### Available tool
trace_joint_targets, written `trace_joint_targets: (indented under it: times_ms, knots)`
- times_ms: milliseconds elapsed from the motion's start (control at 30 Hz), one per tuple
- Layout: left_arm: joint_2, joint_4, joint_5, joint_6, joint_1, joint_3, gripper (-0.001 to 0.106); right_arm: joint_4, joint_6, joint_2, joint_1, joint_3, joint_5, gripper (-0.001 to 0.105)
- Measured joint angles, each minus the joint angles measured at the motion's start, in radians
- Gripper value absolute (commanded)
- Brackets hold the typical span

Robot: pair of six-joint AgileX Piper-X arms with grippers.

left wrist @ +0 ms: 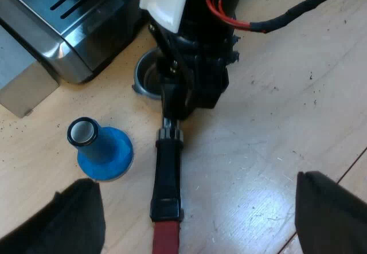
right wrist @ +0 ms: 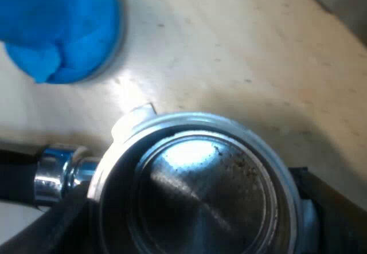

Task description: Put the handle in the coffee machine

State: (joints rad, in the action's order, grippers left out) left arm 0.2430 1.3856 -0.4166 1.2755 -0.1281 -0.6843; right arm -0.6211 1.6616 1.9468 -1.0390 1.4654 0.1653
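The metal holder lies flat on the wooden table, its round basket (right wrist: pixel 198 194) facing up. Its dark handle (left wrist: pixel 167 174) ends in red (left wrist: pixel 166 238). My right gripper (left wrist: pixel 186 90) is down over the basket where the handle joins it. My right gripper (right wrist: pixel 195 214) is shut on the holder, a black finger (right wrist: pixel 330 208) pressed to each side of the rim. My left gripper (left wrist: pixel 198 185) hangs open above the handle's red end, holding nothing. A blue tamper (left wrist: pixel 103 151) stands beside the handle.
The espresso machine (left wrist: pixel 69 30) stands close to the basket, its steel drip tray grid toward the holder. The blue tamper (right wrist: pixel 57 30) is a short way from the basket's rim. Bare wooden table (left wrist: pixel 275 128) stretches on the handle's other side.
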Motion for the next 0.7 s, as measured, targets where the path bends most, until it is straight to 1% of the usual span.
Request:
trace_joint_targets:
  times_ms: [33,67,133,267,300,333,400,600,667,700]
  knots:
    - [0.0,0.0,0.0,-0.002,0.0,0.0,0.07,-0.003,-0.002,-0.002,0.0,0.0,-0.005,0.0]
    - [0.0,0.0,0.0,-0.013,0.0,0.0,0.07,-0.012,-0.017,-0.012,0.0,0.0,-0.031,0.0]
    - [0.0,0.0,0.0,-0.033,0.0,0.0,0.07,-0.039,-0.027,-0.043,0.0,0.0,-0.062,0.0]
    - [0.0,0.0,0.0,-0.062,0.0,0.0,0.07,-0.093,-0.046,-0.065,0.0,0.0,-0.076,0.0]
    - [0.0,0.0,0.0,-0.076,0.0,0.0,0.07,-0.096,-0.046,-0.065,0.0,0.0,-0.076,0.0]
    - [0.0,0.0,0.0,-0.122,0.0,0.0,0.07,-0.123,-0.086,-0.077,0.0,0.0,-0.085,0.0]
    - [0.0,-0.002,0.0,-0.147,0.0,0.0,0.07,-0.132,-0.106,-0.081,0.0,0.0,-0.087,0.0]
    - [0.015,-0.002,-0.004,-0.161,0.0,0.0,0.071,-0.157,-0.114,-0.121,0.0,0.0,-0.117,0.0]
    - [0.043,-0.002,-0.024,-0.161,0.0,0.0,0.071,-0.173,-0.116,-0.134,0.0,0.0,-0.117,0.0]
    - [0.075,-0.004,-0.047,-0.161,0.0,0.0,0.071,-0.185,-0.116,-0.143,0.0,0.0,-0.117,0.0]
